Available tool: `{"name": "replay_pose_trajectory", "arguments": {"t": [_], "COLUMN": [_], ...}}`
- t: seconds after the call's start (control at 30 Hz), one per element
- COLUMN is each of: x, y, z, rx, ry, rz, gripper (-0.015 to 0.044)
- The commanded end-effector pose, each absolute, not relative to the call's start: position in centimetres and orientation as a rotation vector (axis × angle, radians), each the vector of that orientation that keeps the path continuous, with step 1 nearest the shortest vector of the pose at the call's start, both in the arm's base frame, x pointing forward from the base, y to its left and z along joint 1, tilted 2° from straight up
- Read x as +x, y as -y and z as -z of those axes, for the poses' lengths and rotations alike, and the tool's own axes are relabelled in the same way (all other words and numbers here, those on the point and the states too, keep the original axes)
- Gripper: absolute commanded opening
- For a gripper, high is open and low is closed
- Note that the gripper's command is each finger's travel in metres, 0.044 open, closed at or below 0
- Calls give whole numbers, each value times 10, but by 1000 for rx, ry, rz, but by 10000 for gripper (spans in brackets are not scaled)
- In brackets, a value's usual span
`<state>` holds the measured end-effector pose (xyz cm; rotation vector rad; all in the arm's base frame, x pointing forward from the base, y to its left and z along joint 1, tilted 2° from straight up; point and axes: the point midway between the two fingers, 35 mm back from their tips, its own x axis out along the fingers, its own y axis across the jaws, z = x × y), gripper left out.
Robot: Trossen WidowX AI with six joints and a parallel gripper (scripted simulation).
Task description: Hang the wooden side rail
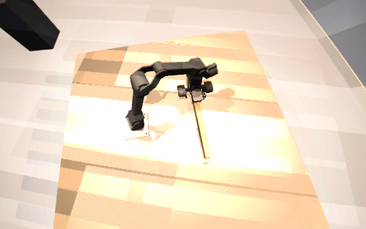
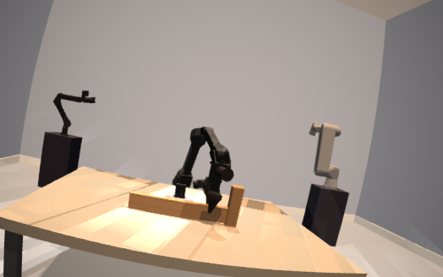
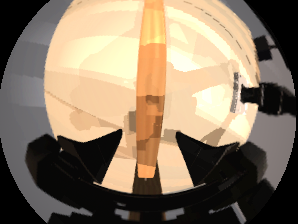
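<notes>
The wooden side rail point(image 1: 202, 133) point(image 2: 165, 203) point(image 3: 152, 63) lies long across the table point(image 1: 244, 157) point(image 2: 84, 198). Its near end meets the upright headboard post point(image 2: 235, 205), and its far end rests on the table. The hooks and the pins in the slot are hidden. My gripper point(image 1: 196, 95) point(image 2: 211, 207) point(image 3: 149, 133) is open. Its fingers stand wide on either side of the rail, close to the post end. In the wrist view there are gaps between the fingers and the rail.
The arm's base point(image 1: 136, 122) stands on a white plate left of the rail. Off the table, a black arm on a dark pedestal point(image 2: 59, 158) stands at the left and a white arm on a pedestal point(image 2: 325, 207) at the right.
</notes>
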<state>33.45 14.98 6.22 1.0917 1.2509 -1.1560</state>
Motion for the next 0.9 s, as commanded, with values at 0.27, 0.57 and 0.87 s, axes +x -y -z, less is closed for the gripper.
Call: {"name": "replay_pose_trajectory", "arguments": {"t": [0.27,0.57,0.87], "x": [339,340,340], "y": [-124,-123,-123], "z": [-79,-76,-76], "rx": [1109,1113,1113], "ry": [-1243,-1242,-1242], "rz": [1138,1155,1155], "gripper": [440,440,440]}}
